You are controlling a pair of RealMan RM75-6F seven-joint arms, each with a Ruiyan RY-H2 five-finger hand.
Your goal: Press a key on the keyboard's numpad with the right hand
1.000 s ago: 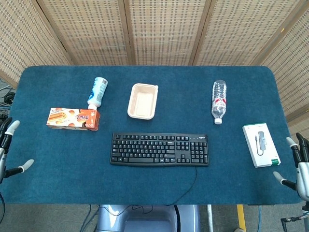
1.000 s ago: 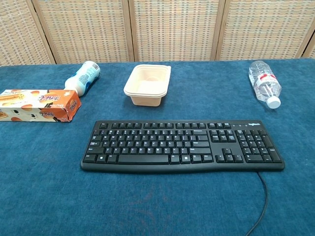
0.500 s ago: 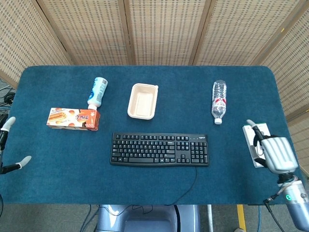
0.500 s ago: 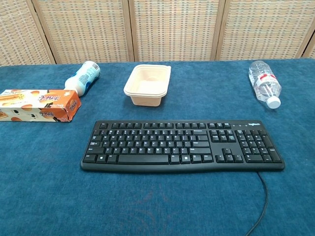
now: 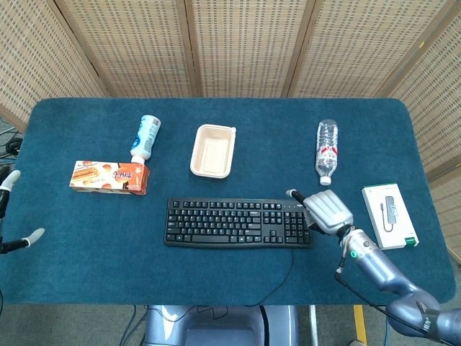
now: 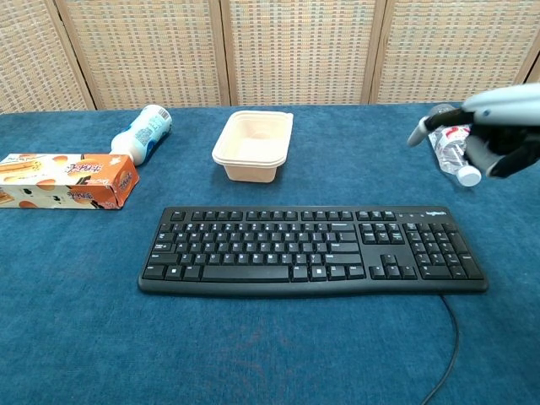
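The black keyboard (image 5: 238, 223) (image 6: 312, 250) lies at the table's front middle, its numpad (image 5: 297, 225) (image 6: 443, 251) at the right end. My right hand (image 5: 328, 210) (image 6: 498, 139) hovers over the keyboard's right end, clear of the keys. It holds nothing. One finger (image 6: 418, 133) sticks out to the left while the others are curled under the palm. In the chest view the hand partly covers the water bottle. My left hand (image 5: 9, 209) shows only at the left edge of the head view, off the table, fingers apart and holding nothing.
A water bottle (image 5: 327, 152) (image 6: 453, 150) lies behind the numpad. A white boxed gadget (image 5: 390, 215) sits at the right. A beige container (image 5: 213, 151) (image 6: 254, 145), a white-blue bottle (image 5: 146, 137) and an orange snack box (image 5: 109, 177) lie behind and left. The keyboard cable (image 5: 288, 270) runs to the front edge.
My right arm has swung in from the table's right edge, past the white box, to above the keyboard's right end. The left hand has drifted slightly outward.
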